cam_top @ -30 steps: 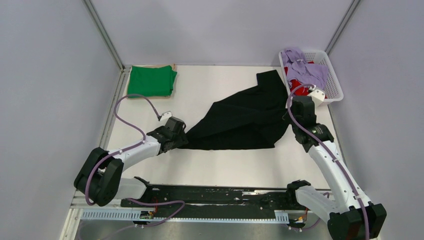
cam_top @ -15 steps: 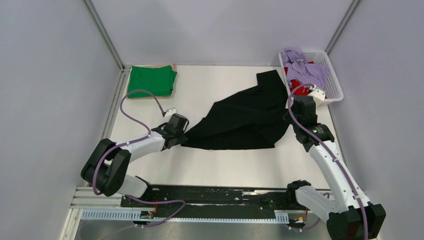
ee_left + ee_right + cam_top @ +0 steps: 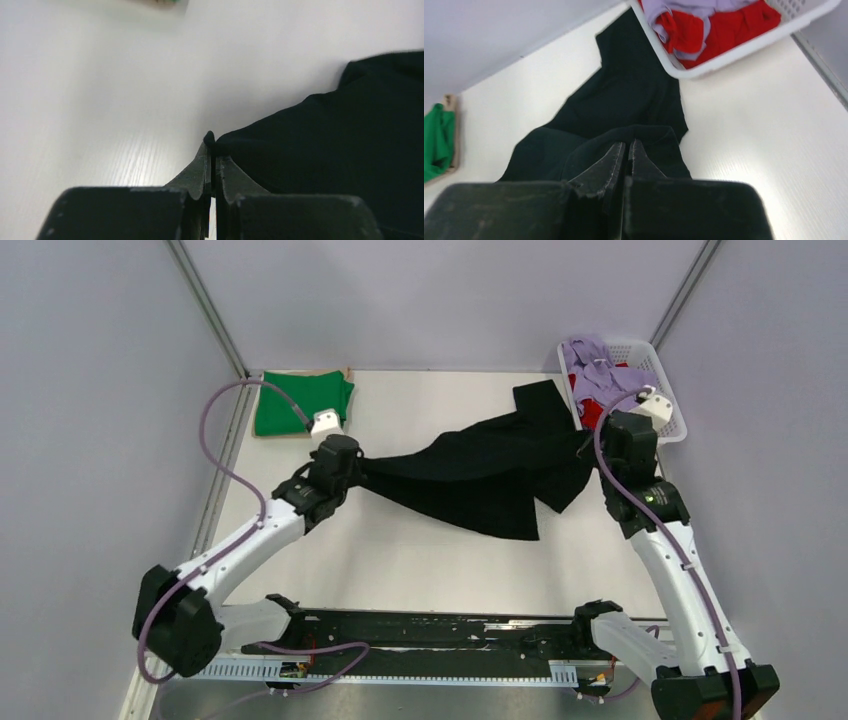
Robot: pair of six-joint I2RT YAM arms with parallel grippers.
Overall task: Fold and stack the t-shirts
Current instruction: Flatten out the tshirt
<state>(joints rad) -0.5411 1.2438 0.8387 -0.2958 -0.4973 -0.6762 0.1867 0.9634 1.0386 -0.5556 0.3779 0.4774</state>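
Top view, black t-shirt: the black t-shirt (image 3: 480,475) stretches across the middle of the table (image 3: 400,570) between the two arms, its far end reaching up beside the basket (image 3: 668,410)
Top view, left gripper: the left gripper (image 3: 356,462) meets the shirt's left tip, just in front of the green t-shirt (image 3: 298,403)
Top view, right gripper: the right gripper (image 3: 590,447) sits at the shirt's right edge, close to the basket
Top view, other shirts: green t-shirt folded in the far left corner; lavender t-shirt (image 3: 602,377) and red t-shirt (image 3: 591,414) piled in the basket at far right
Left wrist, jaws: pressed together, pinching a small corner of the black t-shirt (image 3: 330,145) at the fingertips (image 3: 204,162)
Left wrist, cloth: spreads away to the right over the white table (image 3: 100,100)
Right wrist, jaws: closed, tips buried in a raised fold of the black t-shirt (image 3: 624,100), which they grip
Right wrist, surroundings: basket (image 3: 704,68) up right holding red t-shirt (image 3: 729,30) and lavender t-shirt (image 3: 664,7); green t-shirt (image 3: 436,140) at the left edge
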